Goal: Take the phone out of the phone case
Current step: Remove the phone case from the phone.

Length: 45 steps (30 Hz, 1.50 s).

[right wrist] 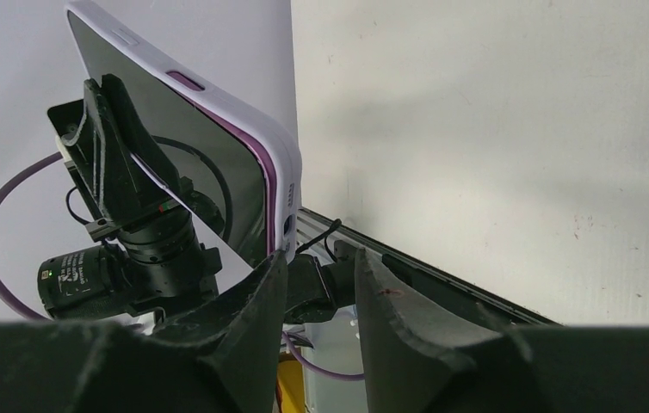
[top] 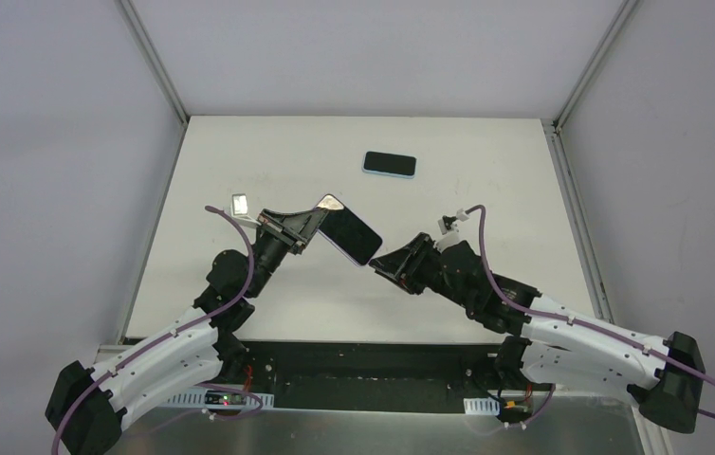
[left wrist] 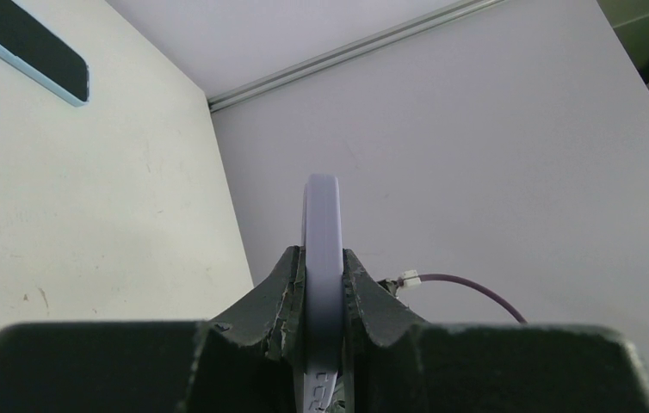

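At the left, the left gripper [top: 310, 224] is clamped across one end of a flat, glossy black-screened phone [top: 352, 234] that sits partly inside a soft pale lilac case [left wrist: 322, 215]. Its wrist camera shows both fingers pressed against the two faces of the case, with the lilac rim standing up between them. The phone is held above the matte white table [top: 486, 199], tilted, reaching rightward and nearward from the grip toward the middle of the scene. It is partly out of the case, with its purple side standing up past the lilac lip at the end near the right gripper. At the phone's near-right corner sits the right gripper [top: 378, 263], its jaws apart with nothing between them. From its wrist camera that corner lies just beside the tip of one finger [right wrist: 256, 288]; whether they touch cannot be told. Toward the far side of the table, right of centre, a second dark slab-shaped phone with a light blue rim [top: 390, 164] lies flat, well apart from both arms.
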### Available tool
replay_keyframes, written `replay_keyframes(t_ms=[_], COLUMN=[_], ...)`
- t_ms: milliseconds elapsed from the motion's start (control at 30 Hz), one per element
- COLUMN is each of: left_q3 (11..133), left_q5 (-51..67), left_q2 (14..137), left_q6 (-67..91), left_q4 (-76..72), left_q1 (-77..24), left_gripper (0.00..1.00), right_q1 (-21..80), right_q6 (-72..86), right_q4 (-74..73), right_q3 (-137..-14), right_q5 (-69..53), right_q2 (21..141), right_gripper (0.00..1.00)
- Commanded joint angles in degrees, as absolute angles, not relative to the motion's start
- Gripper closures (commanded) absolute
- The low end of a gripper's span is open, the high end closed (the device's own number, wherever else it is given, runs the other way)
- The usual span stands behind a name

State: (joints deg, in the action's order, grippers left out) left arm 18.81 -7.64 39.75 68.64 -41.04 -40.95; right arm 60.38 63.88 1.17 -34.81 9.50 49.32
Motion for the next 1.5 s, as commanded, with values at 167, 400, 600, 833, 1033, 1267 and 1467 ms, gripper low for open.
replay_keyframes(t_ms=[167,400,600,833,1033,1267,1467], left_q3=[22.0,21.8,21.8,21.7,21.7,21.8,21.4], left_q5=[-2.5,-2.7,-3.0,-3.2,-3.3,-3.4,-3.9], left_q2=[38.7,38.7,38.8,38.9,39.0,39.2,38.7], left_q6=[73.2,73.1,73.1,73.0,73.0,72.9,72.5], left_q4=[-49.7,-49.7,-49.7,-49.7,-49.7,-49.7,-49.7], left_q1=[-44.2,-44.5,-44.9,-45.1,-45.4,-45.7,-45.7], left_gripper=[1.00,1.00,1.00,1.00,1.00,1.00,1.00], right_q1=[60.1,60.2,60.1,60.1,60.1,60.2,60.2], right_q6=[65.0,65.1,65.1,65.1,65.1,65.1,64.9], right_q4=[2.3,2.1,1.8,1.8,1.6,1.3,0.6], right_q3=[-37.3,-37.8,-38.3,-38.7,-39.0,-39.4,-39.8], right_q5=[12.4,12.2,12.4,12.2,12.3,12.4,12.1], right_q2=[51.2,52.0,52.6,53.1,53.6,54.1,54.1], right_gripper=[0.63,0.63,0.63,0.60,0.57,0.56,0.54])
